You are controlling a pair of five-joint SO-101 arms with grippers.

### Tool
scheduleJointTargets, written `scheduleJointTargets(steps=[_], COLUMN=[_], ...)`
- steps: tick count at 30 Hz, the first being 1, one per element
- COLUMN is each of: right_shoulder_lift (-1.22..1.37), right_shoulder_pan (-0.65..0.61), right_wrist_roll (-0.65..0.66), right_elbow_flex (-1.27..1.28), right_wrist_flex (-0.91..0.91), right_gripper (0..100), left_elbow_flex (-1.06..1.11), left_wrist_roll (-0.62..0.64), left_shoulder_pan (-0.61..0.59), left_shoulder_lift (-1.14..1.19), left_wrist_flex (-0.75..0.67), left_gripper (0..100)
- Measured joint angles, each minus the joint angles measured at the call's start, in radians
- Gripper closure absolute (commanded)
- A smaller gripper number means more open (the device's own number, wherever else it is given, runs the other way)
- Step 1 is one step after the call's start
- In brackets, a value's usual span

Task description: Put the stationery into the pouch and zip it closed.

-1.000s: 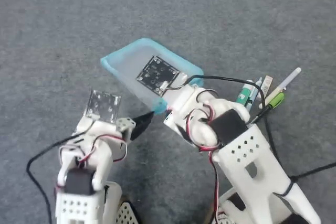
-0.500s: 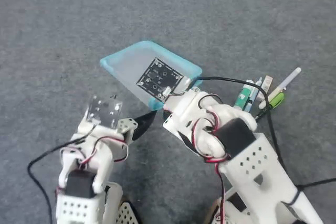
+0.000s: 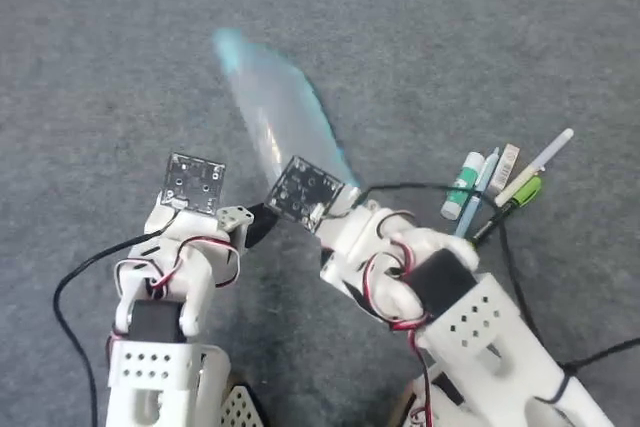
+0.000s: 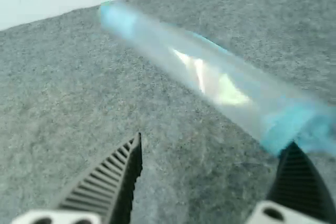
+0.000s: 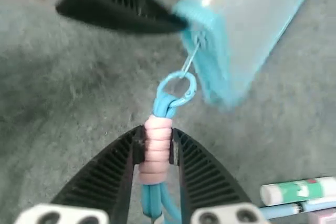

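Two arms sit side by side at the grey table (image 3: pixel 90 77). The right pincer (image 5: pixel 155 153) is clenched tight on a pink bead string (image 5: pixel 156 145). The string goes up to a blue ring (image 5: pixel 177 88), and the ring hangs from a corner of the pouch (image 5: pixel 247 19). The pouch is see-through with blue edges. It sits in front of the two arms and points away from them. I cannot tell if it rests on the table.

The left pincer (image 4: pixel 210 179) is wide open, with nothing in it. One of its fingers (image 4: pixel 296 174) is just beside the blue end of the pouch.

The stationery (image 3: pixel 495 182) lies in a little pile on the table, on the right side and apart from the pouch. A green and white glue stick (image 3: pixel 462 185) is in the pile, with some pens (image 3: pixel 520 190).
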Motion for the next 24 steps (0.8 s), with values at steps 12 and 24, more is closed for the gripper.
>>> scheduleJointTargets(steps=[12, 24], right_shoulder_lift=[-0.008, 0.187], right_shoulder_pan=[0.0, -0.006], right_wrist_roll=[0.002, -0.006], right_elbow_flex=[0.155, 0.175], right_wrist_flex=[-0.114, -0.267], right_gripper=[99.2, 99.2], left_elbow_flex=[0.0, 0.0], left_wrist_roll=[0.0, 0.0], left_shoulder_pan=[-0.003, 0.051], left_shoulder_lift=[0.0, 0.0], left_wrist_flex=[0.0, 0.0], left_gripper=[62, 62])
